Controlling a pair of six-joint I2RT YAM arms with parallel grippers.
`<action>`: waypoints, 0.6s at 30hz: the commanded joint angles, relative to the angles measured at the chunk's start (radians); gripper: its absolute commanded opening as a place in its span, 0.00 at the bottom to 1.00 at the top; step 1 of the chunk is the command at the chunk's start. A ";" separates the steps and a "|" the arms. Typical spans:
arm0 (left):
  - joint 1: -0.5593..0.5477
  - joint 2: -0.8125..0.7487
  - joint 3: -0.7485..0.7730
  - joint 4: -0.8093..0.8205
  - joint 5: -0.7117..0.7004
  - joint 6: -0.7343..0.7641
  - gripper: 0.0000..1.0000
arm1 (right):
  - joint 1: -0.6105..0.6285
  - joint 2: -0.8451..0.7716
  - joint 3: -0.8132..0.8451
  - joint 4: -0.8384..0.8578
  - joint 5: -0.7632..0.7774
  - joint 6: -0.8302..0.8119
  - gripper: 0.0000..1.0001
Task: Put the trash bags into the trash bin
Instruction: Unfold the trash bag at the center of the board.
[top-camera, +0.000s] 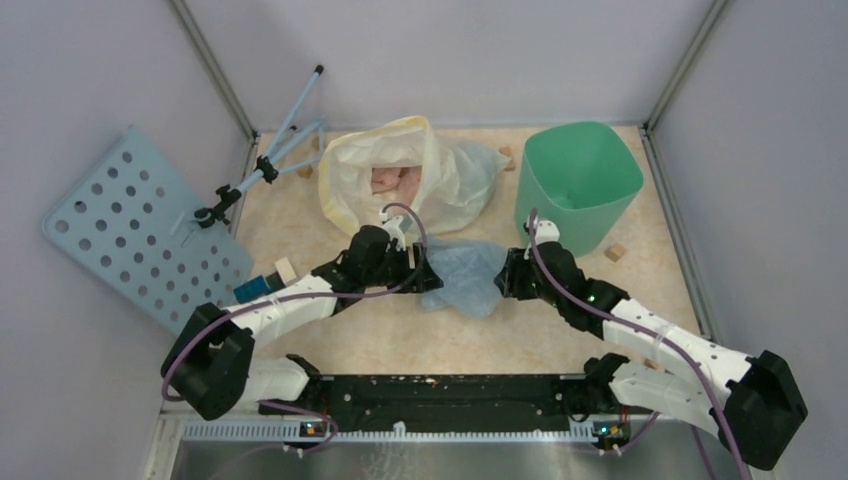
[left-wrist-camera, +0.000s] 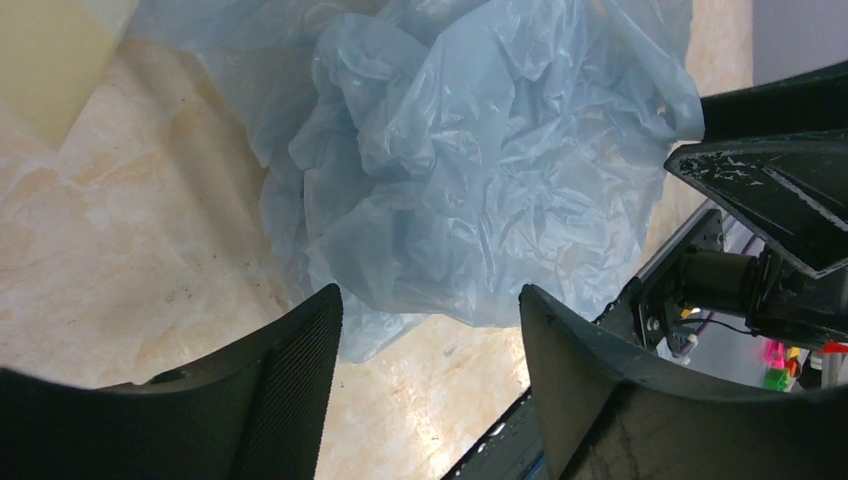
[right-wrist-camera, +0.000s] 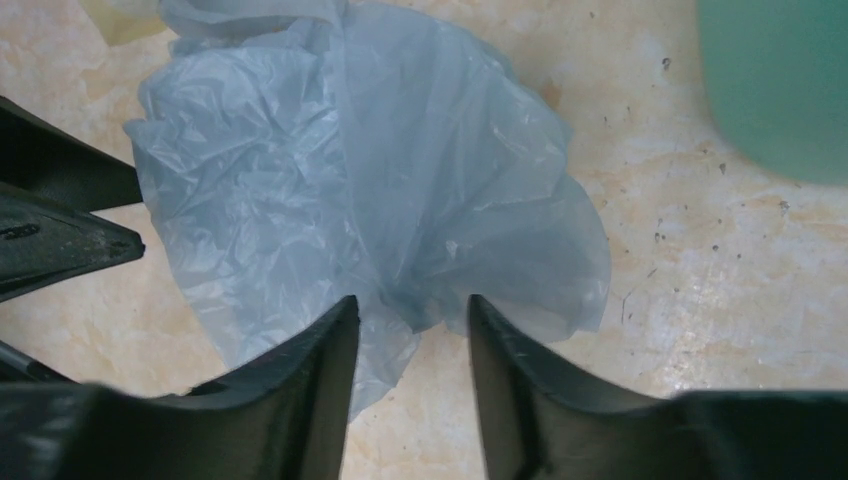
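Status: the thin, crinkly, see-through pale-blue plastic bag (top-camera: 465, 275) lies crumpled on the beige marbled table (top-camera: 400, 335). It is near the mint-green rounded-square plastic bin (top-camera: 575, 222), off the bin's side that faces the arm bases, and not yet in it.

Your left gripper (top-camera: 425, 272) sits on the bag's far side from the bin, fingers (left-wrist-camera: 300, 350) spread wide, with only the bag's edge at their mouth. Nothing is caught.

Your right gripper (top-camera: 505, 275) is on the bag's bin side, its jaws narrower but apart. A gathered fold lies between them, with no squeeze visible.

Judgement: you flank the bag so the film cannot slide away.

The whitish crumpled bag with a yellow rim (top-camera: 440, 180) sits beside the bin, away from the arms. Leave it.
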 joint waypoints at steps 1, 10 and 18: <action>0.002 0.017 0.011 0.078 -0.033 -0.013 0.68 | 0.007 0.013 0.001 0.084 -0.006 0.011 0.33; 0.013 0.028 -0.013 0.120 -0.076 -0.035 0.59 | 0.006 0.004 -0.009 0.066 -0.055 -0.015 0.00; 0.031 0.077 -0.019 0.212 -0.073 -0.057 0.41 | 0.006 0.011 -0.012 0.082 -0.159 -0.045 0.00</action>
